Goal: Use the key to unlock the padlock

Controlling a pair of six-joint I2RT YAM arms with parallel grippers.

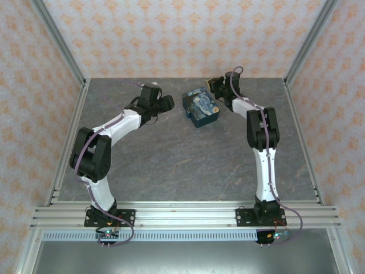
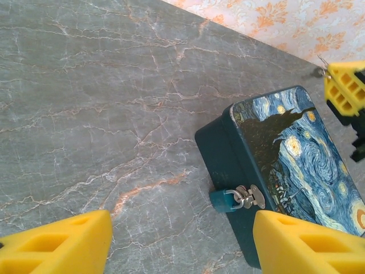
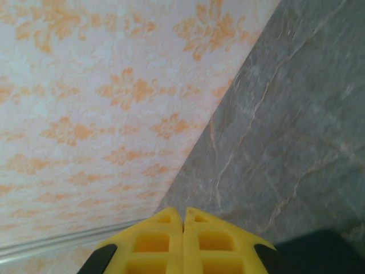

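Left wrist view shows the little blue padlock on the front clasp of the painted box, which sits on the grey table; the left gripper is wide open with nothing in it, near the lock; the right gripper is pinched shut, and a tiny shiny bit at its tip may be the key, too small to be sure; best to hold the box still first, then line the key up straight with the keyhole and push slowly
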